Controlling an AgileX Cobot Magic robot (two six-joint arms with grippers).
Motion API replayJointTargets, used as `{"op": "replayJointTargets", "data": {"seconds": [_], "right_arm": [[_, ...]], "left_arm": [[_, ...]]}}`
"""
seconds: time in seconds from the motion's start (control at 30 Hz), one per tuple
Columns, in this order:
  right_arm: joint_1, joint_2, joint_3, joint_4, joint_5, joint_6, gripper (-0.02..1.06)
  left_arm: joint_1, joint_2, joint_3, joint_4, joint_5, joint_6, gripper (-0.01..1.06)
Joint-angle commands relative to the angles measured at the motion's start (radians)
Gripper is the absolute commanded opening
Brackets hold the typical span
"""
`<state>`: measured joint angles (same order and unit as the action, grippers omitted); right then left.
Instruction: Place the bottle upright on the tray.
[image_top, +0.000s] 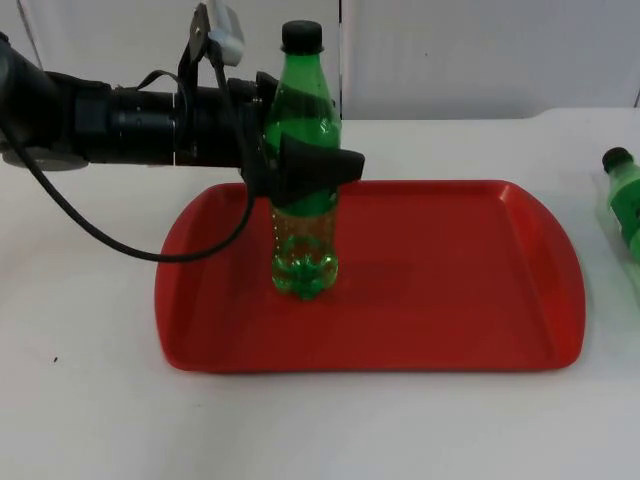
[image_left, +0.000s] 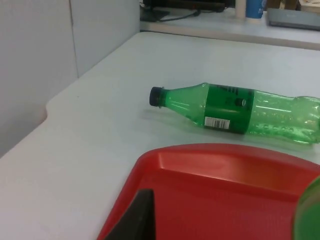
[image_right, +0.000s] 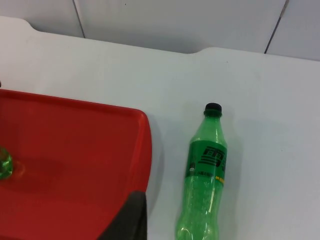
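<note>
A green bottle (image_top: 303, 190) with a black cap stands upright on the left part of the red tray (image_top: 450, 300), its base on the tray floor. My left gripper (image_top: 318, 152) reaches in from the left at the height of the bottle's label, open, with one finger on each side of it. In the left wrist view a gap lies between one black fingertip (image_left: 142, 215) and the bottle's edge (image_left: 310, 212). My right gripper (image_right: 136, 220) waits high up, to the right of the tray.
A second green bottle (image_top: 625, 200) lies on its side on the white table just right of the tray, seen too in both wrist views (image_left: 235, 112) (image_right: 205, 175). The grey partition wall runs behind the table.
</note>
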<state>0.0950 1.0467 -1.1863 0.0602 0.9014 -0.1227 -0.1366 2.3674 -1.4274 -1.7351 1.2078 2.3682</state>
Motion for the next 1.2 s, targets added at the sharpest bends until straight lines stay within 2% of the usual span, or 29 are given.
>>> {"op": "replayJointTargets", "data": {"seconds": [0.0,0.2,0.9,1.17], "right_arm": [[-0.004,-0.004,-0.002,-0.006,0.001,-0.001,1.05],[-0.004,-0.004,-0.002,-0.006,0.001,-0.001,1.05],[-0.004,-0.004,-0.002,-0.007,0.001,-0.001,1.05],[-0.004,-0.004,-0.002,-0.01,0.002,-0.001,1.05]], "left_arm": [[-0.001,-0.003,-0.004,0.011,0.013,-0.018,1.05],[-0.001,-0.003,-0.004,0.071,0.013,-0.018,1.05],[-0.001,-0.003,-0.004,0.139,0.013,-0.018,1.05],[0.038,-0.003,-0.002,0.165,0.013,-0.036,1.05]]}}
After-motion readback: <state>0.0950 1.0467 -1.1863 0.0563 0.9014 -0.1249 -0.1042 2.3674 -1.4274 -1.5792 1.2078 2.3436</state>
